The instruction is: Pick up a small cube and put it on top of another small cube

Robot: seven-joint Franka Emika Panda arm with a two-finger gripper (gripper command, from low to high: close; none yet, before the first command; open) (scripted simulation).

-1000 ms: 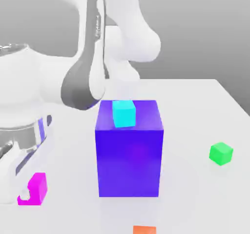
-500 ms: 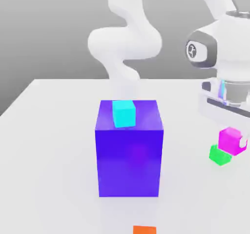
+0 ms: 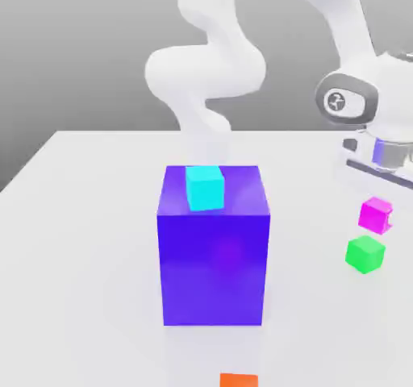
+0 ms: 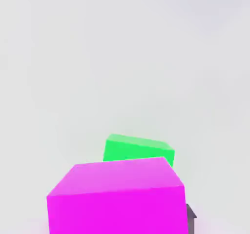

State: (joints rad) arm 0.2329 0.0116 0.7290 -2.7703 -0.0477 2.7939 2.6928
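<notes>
magenta cube [image 3: 375, 215] sits gripped in the nearly closed gripper [image 3: 390, 204], held above the green cube [image 3: 365, 254], apart from it.

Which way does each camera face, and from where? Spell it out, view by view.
Exterior view: off the arm, looking down across the table and the big blue-purple block; the white arm shows, with its hand at the view's right.
Hand view: on the hand, facing the table past the magenta cube; a dark sliver, probably a fingertip, shows beside it.
Shared: table, magenta cube, green cube.
</notes>
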